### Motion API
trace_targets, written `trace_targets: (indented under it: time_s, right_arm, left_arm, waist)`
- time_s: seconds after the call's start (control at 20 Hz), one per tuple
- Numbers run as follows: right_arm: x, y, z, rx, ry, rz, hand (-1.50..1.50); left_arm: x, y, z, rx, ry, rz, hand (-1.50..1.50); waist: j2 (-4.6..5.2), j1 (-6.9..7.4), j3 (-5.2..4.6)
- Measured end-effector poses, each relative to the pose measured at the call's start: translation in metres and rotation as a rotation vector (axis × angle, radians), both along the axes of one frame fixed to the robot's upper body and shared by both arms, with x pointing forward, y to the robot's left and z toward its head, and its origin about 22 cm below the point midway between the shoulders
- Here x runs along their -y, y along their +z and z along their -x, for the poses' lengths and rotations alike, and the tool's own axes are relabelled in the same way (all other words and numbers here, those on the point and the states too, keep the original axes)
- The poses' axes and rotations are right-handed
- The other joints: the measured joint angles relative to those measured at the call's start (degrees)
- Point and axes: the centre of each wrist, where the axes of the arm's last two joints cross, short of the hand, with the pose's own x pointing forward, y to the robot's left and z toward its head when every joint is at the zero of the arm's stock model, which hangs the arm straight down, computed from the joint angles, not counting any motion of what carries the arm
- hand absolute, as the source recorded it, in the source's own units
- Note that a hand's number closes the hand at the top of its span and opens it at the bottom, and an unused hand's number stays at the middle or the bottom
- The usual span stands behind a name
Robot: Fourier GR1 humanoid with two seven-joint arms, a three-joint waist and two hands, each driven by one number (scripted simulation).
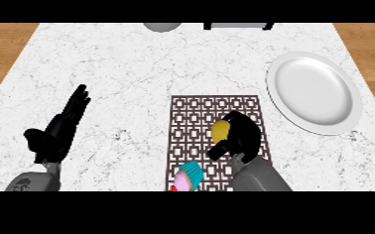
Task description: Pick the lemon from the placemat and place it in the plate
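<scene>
Two hands over the counter (pixel 147 79): the left hand (pixel 58 131) rests with fingers straight. On the placemat (pixel 198 114), beside a cupcake (pixel 187 176), the right hand (pixel 240 136) curls round the lemon (pixel 219 127), white plate (pixel 311 91) waiting further right.

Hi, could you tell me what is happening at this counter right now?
The robot's right hand is down on the patterned placemat, its fingers curled around the yellow lemon. The lemon has not left the placemat yet. The white plate sits on the marble counter just to the right of the placemat and holds nothing. A cupcake with a teal wrapper lies at the placemat's near edge. The left hand rests open at the left, fingers straight, away from everything.
</scene>
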Motion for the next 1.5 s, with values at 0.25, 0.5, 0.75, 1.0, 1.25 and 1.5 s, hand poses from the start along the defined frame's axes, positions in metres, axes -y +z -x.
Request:
trace_targets:
  time_s: [0.25, 0.5, 0.75, 1.0, 1.25, 1.5]
  right_arm:
    - [-0.003, -0.003, -0.002, 0.034, 0.031, 0.029, 1.50]
    - [0.053, -0.004, 0.003, 0.118, 0.084, 0.143, 1.50]
    - [0.167, 0.002, 0.008, 0.168, 0.154, 0.291, 1.50]
    - [0.257, 0.032, 0.018, 0.249, 0.248, 0.331, 1.50]
    - [0.335, 0.079, 0.029, 0.364, 0.326, 0.316, 1.50]
    - [0.405, 0.126, 0.047, 0.544, 0.358, 0.279, 1.50]
  left_arm:
    - [0.007, 0.007, 0.000, -0.001, 0.001, 0.000, 0.00]
    - [0.003, -0.001, 0.004, -0.003, 0.024, 0.007, 0.00]
    - [-0.007, -0.004, 0.010, -0.013, 0.066, 0.005, 0.00]
    - [-0.013, -0.006, 0.016, -0.014, 0.087, 0.008, 0.00]
    - [-0.010, -0.010, 0.021, -0.017, 0.085, 0.015, 0.00]
    - [-0.007, -0.009, 0.021, -0.011, 0.071, 0.010, 0.00]
  waist:
    - [-0.28, -0.03, -0.13]
    - [-0.16, -1.06, 0.17]
    - [0.00, -3.70, 0.57]
    - [-0.06, -4.84, 0.76]
    - [-0.15, -4.88, 0.75]
    - [-0.04, -3.86, 0.63]
